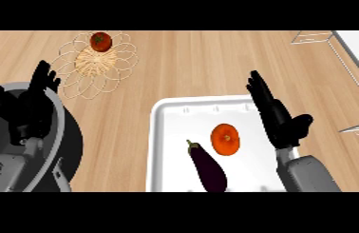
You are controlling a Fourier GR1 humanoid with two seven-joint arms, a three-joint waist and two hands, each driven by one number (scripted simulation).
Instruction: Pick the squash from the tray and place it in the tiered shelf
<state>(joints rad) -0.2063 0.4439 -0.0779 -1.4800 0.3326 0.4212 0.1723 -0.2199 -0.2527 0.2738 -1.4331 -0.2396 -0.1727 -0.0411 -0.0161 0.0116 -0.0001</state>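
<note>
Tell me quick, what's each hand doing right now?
Left hand: open, holding nothing.
Right hand: open, holding nothing, above the tray.

The right hand (279,117) was open, its fingers straight and together, pointing away from the body, thumb spread to its outer side. Its grey forearm rose behind it. The left hand (36,101) rested open, fingers up, at the left edge.
</note>
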